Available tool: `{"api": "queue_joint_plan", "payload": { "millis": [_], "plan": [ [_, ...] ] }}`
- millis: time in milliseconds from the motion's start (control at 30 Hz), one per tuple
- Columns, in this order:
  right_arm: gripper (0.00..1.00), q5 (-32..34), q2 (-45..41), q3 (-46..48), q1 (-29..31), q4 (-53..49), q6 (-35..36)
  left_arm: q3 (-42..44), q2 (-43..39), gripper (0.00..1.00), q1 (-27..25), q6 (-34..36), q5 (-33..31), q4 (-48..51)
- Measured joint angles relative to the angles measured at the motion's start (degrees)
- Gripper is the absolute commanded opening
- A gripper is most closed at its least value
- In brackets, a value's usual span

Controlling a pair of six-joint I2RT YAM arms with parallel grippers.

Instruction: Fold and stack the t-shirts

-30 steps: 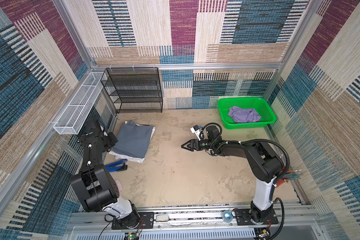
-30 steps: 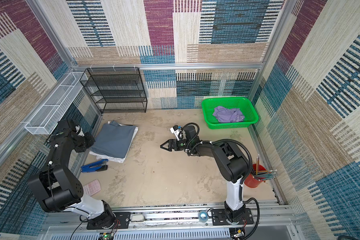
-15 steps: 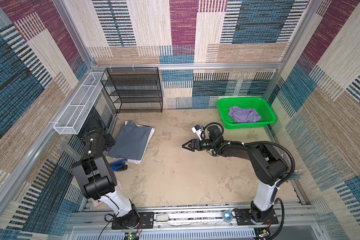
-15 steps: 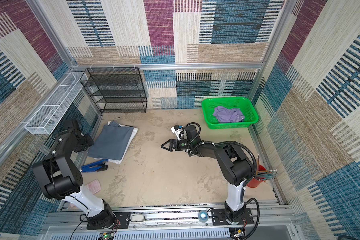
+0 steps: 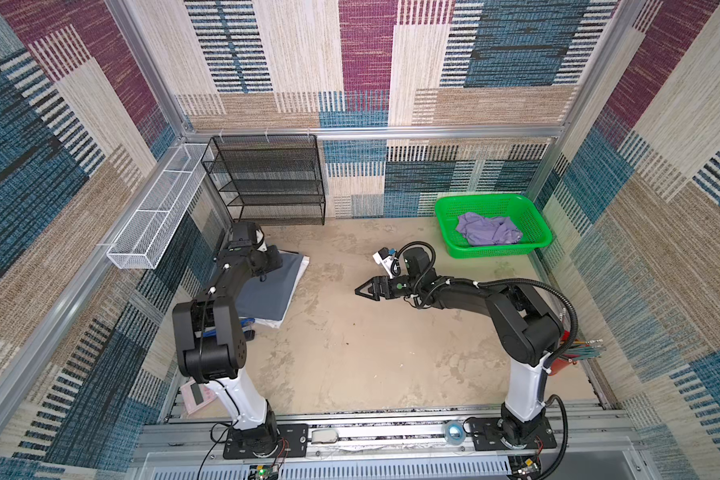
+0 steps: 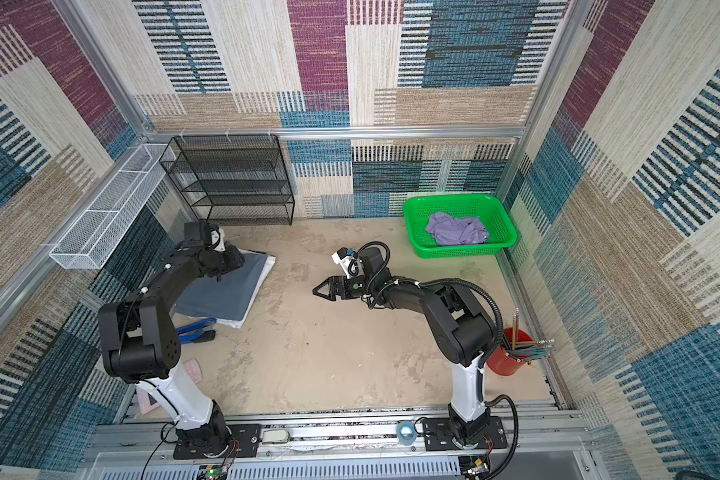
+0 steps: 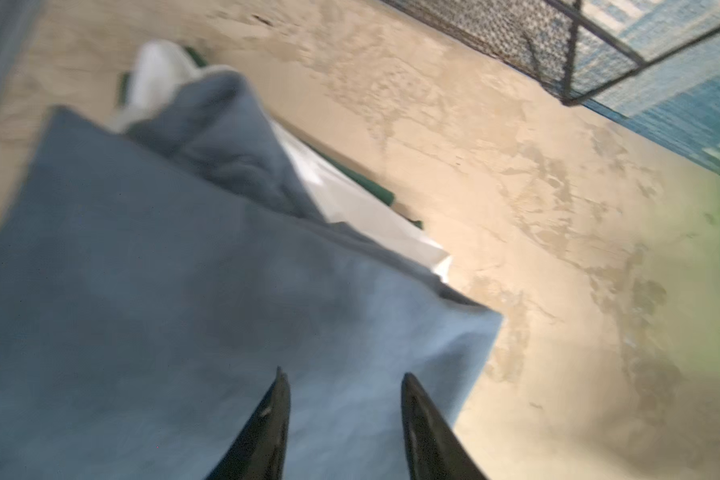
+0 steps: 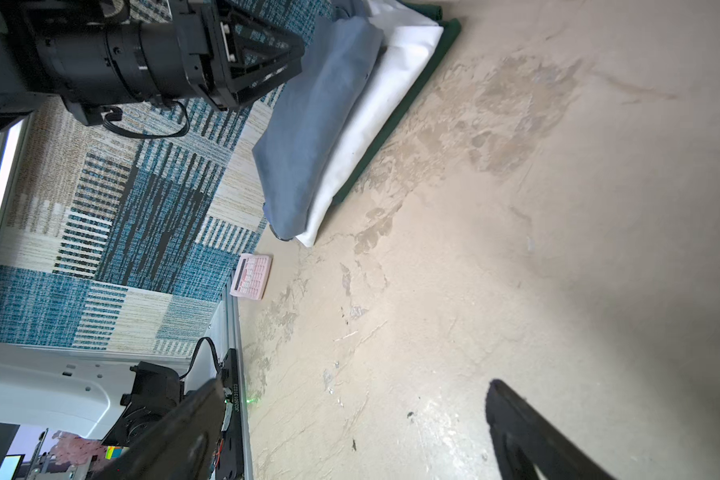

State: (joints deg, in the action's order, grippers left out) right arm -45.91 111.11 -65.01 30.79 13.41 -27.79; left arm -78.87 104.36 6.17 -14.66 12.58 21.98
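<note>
Sandy bench (image 5: 371,353), patchwork walls (image 5: 366,62). You have two tees: one blue-grey tee (image 5: 267,286) folded atop one white cloth (image 8: 375,124) and one green cloth (image 7: 375,189) at the left, one lavender tee (image 5: 489,228) crumpled in the green basket (image 5: 495,249). Your left pincer (image 7: 344,374) hangs narrowly parted over the blue-grey tee, empty; your right pincer (image 5: 357,292) gapes wide over mid-bench. Print (image 8: 236,397) on the left arm's base (image 8: 234,449) is too small to read.

1. Black mesh shelf rack (image 5: 267,178) stands at the back left.
2. White wire basket (image 5: 154,220) hangs just left of it, higher up.
3. Green plastic basket (image 5: 497,249) sits back right.
4. Red cup (image 6: 504,357) with pencils (image 6: 531,351), front right.
5. Pink calculator (image 8: 252,276) lies flat, front left.
6. Some blue-handled tool (image 6: 194,328) lies near the calculator.
</note>
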Motion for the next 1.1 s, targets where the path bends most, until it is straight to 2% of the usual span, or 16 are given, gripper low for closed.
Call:
{"api": "queue_joint_plan", "payload": {
  "millis": [67,167,433,533,633,833,933,1100],
  "plan": [
    [0.99,0.00,0.33,0.00,0.00,-0.44,0.00,-1.20,2.51,0.34,-1.27,-0.42,2.47,-0.50],
    [0.99,0.00,0.98,-0.28,0.00,-0.90,0.00,-2.67,5.57,0.30,-2.34,-1.18,3.02,-1.70],
    [0.99,-0.04,2.73,-2.40,0.00,-2.14,0.28,-4.79,11.72,0.31,-4.07,-1.88,4.02,-3.10],
    [0.99,-0.04,3.10,-2.82,0.00,-2.54,0.66,-4.79,10.51,0.32,-4.11,-1.64,4.07,-3.08],
    [0.99,-0.04,3.19,-2.86,0.00,-2.71,0.66,-2.60,5.92,0.33,-4.20,-1.46,4.13,-3.63],
    [0.99,-0.07,3.08,-2.43,0.02,-2.69,0.63,10.40,-6.12,0.33,-4.20,-3.23,3.23,-6.95],
    [0.99,-0.13,2.64,-2.05,0.07,-2.75,0.63,14.12,-7.63,0.33,-4.17,-4.07,2.43,-7.08],
    [0.99,-0.04,1.33,-1.66,0.11,-2.93,0.85,15.91,-5.77,0.34,-4.04,-5.16,1.16,-7.15]
  ]
}}
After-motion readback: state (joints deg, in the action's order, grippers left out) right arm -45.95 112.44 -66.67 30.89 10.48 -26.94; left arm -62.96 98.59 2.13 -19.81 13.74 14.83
